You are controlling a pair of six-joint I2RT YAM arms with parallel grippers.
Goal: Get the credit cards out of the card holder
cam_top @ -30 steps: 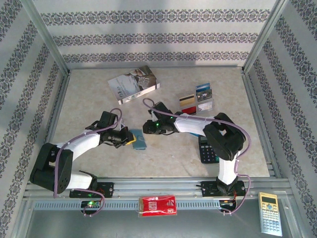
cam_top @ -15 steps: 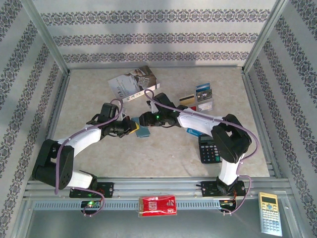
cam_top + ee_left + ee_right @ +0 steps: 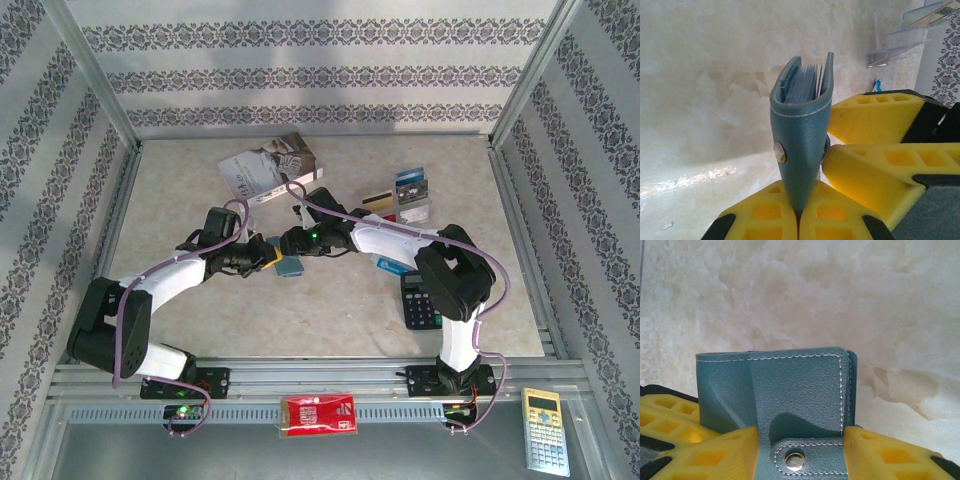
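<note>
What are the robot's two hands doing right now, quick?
Left gripper: jaws shut on the card holder.
Right gripper: jaws straddle the card holder's snap tab; not gripping yet.

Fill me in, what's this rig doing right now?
Left claw is shut on the blue-grey card holder, holding it mid-table with clear plastic sleeves showing inside. Right claw straddles the holder's snap tab; it is not pinching the tab yet. No card is being pulled out yet.
</note>
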